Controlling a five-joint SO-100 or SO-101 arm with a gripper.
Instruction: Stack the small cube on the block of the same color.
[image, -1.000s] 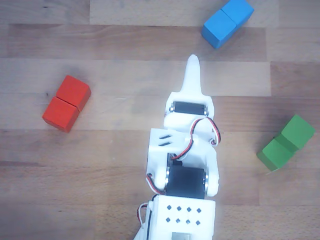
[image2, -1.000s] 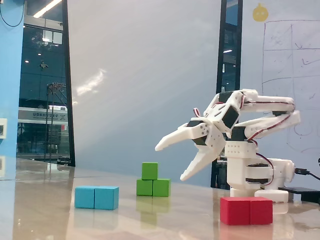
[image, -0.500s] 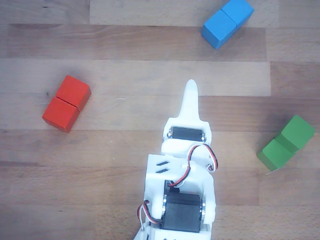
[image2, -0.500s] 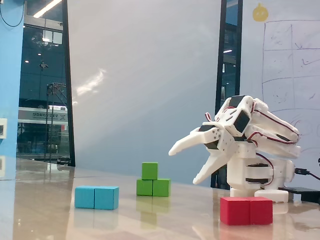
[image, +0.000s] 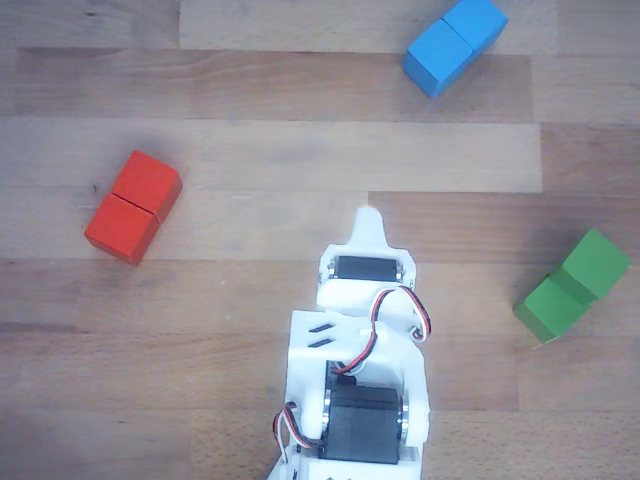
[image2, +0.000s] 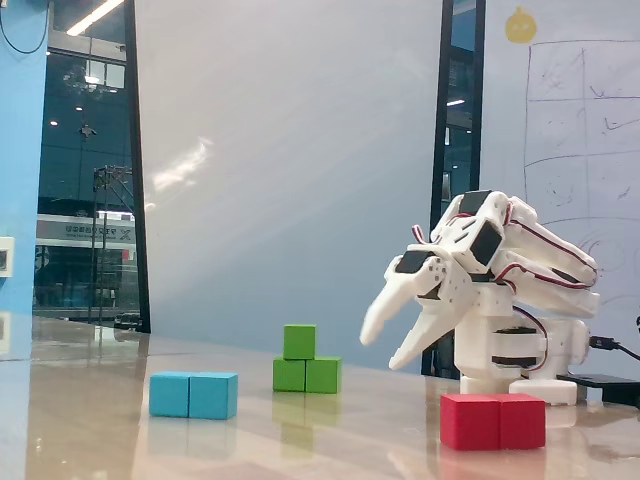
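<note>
Fingers (image2: 385, 350) are seen spread apart in the fixed view, with nothing held between them, up above the worktop (image2: 300, 430). The small cube (image2: 299, 341) is placed on top of the green block (image2: 307, 375), over its left half in that view. Red block (image2: 493, 421) and blue block (image2: 194, 395) are set well apart.

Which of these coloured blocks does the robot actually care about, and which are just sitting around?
Part of the job:
- small green cube, sitting on top of the green block
- green block
- gripper, open and empty

Just lying about:
- blue block
- red block
</note>
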